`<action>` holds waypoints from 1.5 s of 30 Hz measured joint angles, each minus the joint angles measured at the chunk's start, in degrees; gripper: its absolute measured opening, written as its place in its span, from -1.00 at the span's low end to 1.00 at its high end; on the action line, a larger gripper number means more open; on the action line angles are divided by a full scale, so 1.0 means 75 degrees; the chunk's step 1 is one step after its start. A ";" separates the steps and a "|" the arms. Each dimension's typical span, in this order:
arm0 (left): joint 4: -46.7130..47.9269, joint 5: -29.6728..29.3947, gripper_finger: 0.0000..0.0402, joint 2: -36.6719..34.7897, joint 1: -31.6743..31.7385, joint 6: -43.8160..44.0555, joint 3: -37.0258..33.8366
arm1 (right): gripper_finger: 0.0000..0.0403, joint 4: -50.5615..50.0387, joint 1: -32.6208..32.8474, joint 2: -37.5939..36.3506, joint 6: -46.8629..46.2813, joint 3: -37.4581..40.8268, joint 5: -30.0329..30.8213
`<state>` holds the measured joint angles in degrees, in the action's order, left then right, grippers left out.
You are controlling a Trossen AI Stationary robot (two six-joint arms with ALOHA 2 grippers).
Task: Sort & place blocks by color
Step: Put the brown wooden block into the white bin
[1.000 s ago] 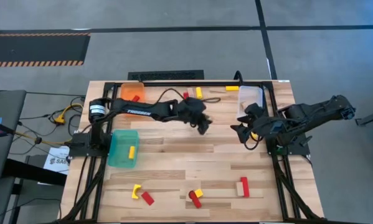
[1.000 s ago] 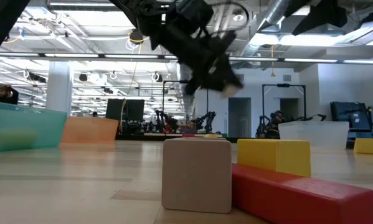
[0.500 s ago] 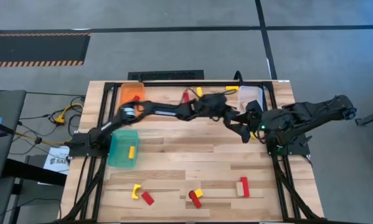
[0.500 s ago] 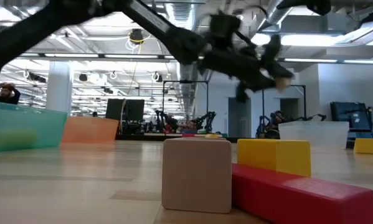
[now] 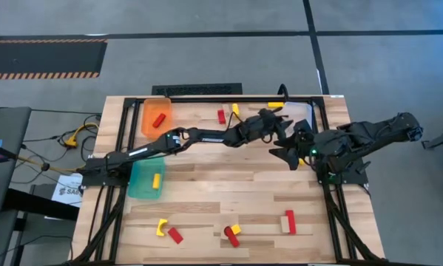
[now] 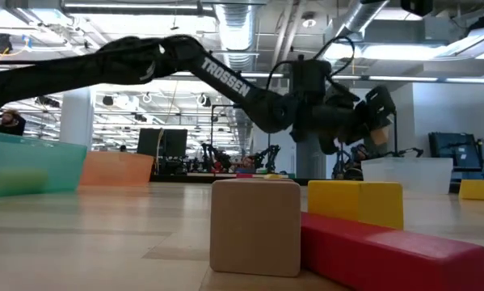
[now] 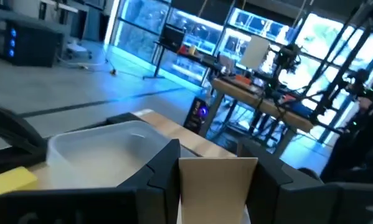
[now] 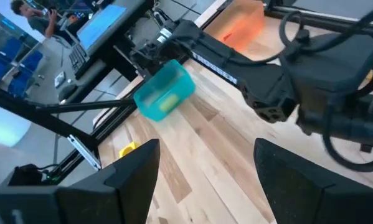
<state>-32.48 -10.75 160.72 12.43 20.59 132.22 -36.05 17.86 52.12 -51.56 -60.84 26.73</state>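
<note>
My left gripper [image 7: 216, 171] reaches across the table's far side and is shut on a pale wood block [image 7: 216, 190]. In the high view it [image 5: 285, 124] hangs beside the clear bin [image 5: 301, 113]. My right gripper [image 5: 282, 154] stands open a little nearer and holds nothing. A red block [image 5: 159, 120] lies in the orange bin [image 5: 151, 112] and a yellow block [image 5: 156, 179] in the teal bin [image 5: 146, 177]. Loose red [image 5: 221, 116] and yellow [image 5: 236, 110] blocks lie at the far edge, and several more [image 5: 231, 235] near the front edge. My left gripper pinches the pale wood block by two opposite sides [image 7: 187, 186] between its two fingers. The fingers lie level and come from the table's left. The block is lifted clear of the table, in front of the clear bin's wall [image 7: 105, 149].
A yellow block [image 5: 274, 105] lies by the clear bin. In the low view a pale cube [image 6: 255, 226], a yellow block [image 6: 355, 202] and a red bar [image 6: 391, 252] sit close to the camera. Bare wood lies mid-table.
My left gripper has swung toward the table's right and far edges, up to the clear bin, sinking a little and tipping from pointing down to level. The pale wood block has stayed between its fingers. My right gripper has tipped slightly in place.
</note>
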 joint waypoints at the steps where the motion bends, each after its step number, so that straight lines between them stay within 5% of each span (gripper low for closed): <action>1: -0.0100 0.0035 -0.50 0.0158 0.0036 -0.0053 0.0121 | 0.40 0.0020 -0.0012 0.0000 0.0057 0.0000 0.0018; 15: -0.0304 0.1991 -0.50 0.0522 0.0135 -0.2344 0.0356 | 0.40 0.0307 -0.0303 0.0006 0.0342 0.0000 0.0044; 27: -0.0400 0.1931 -0.50 0.0429 0.0066 -0.4002 0.0365 | 0.40 0.0300 -0.0303 0.0005 0.0513 0.0000 0.0043; 36: -0.0400 0.2020 -0.25 0.0429 0.0156 -0.4659 0.0365 | 0.40 0.0311 -0.0455 0.0006 0.0485 0.0003 0.0043; 41: -0.0305 0.3050 -0.10 0.0427 0.0189 -0.4565 0.0365 | 0.40 0.0475 -0.0504 0.0006 0.0479 0.0006 0.0043; 45: -0.0265 0.2973 -0.01 0.0427 0.0209 -0.4781 0.0365 | 0.40 0.0667 -0.0504 0.0006 0.0479 0.0006 0.0043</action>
<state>-34.47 11.55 163.92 14.00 -15.27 134.96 -31.05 14.09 52.16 -47.97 -60.80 27.05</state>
